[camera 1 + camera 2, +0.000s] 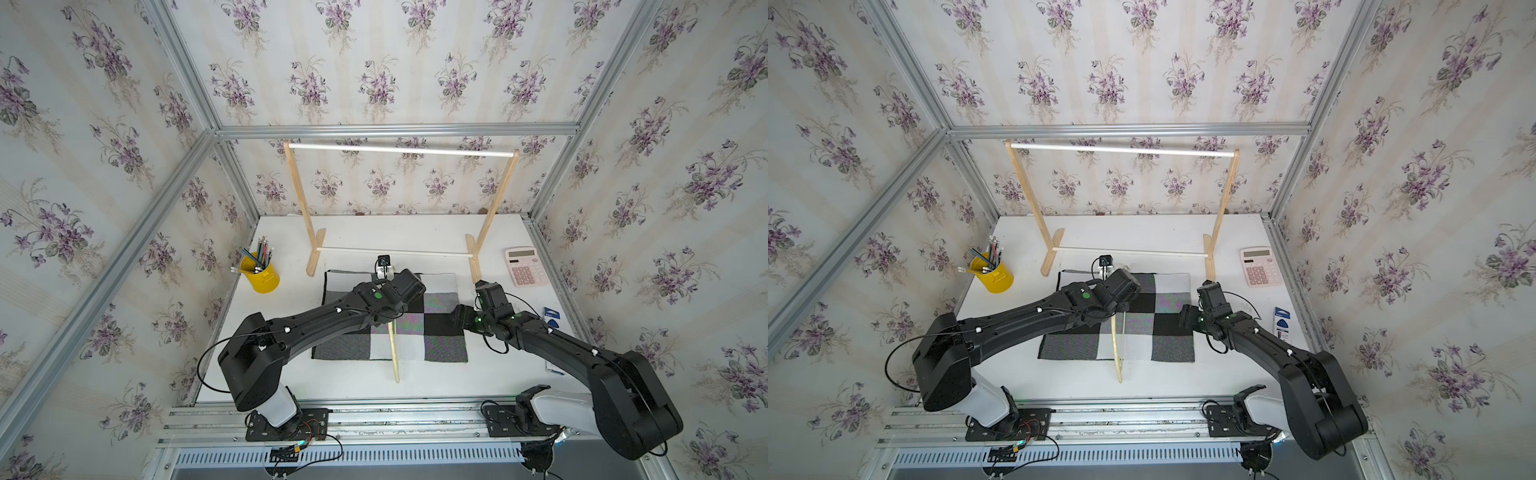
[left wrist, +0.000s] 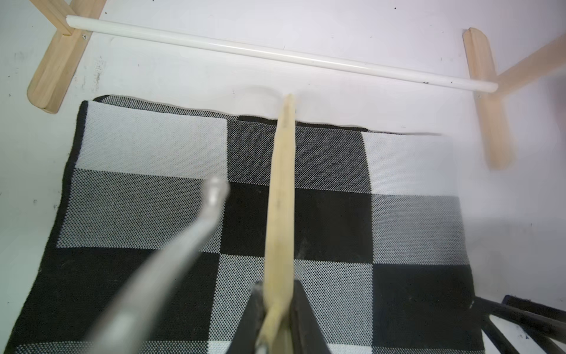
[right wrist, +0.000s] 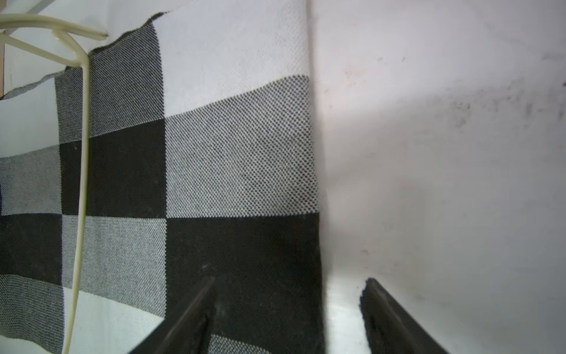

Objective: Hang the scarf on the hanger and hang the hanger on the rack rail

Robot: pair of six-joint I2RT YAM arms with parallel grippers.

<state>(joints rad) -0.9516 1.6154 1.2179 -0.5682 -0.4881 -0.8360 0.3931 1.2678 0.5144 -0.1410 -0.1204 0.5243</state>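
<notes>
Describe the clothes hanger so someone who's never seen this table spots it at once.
On the white table, a black, grey and white checkered knit scarf lies before the tall light-wood rack. Over it, the left gripper pinches the pale cream wooden hanger. Unlike the rack, it is slim, curved, with a metal hook.

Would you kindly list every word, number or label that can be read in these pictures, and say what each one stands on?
No text can be read for certain in any view.
Keys and display of the pink calculator: too small to read.
Print on the blue packet: too small and blurred to read.
The scarf and the hanger: no lettering visible.
</notes>
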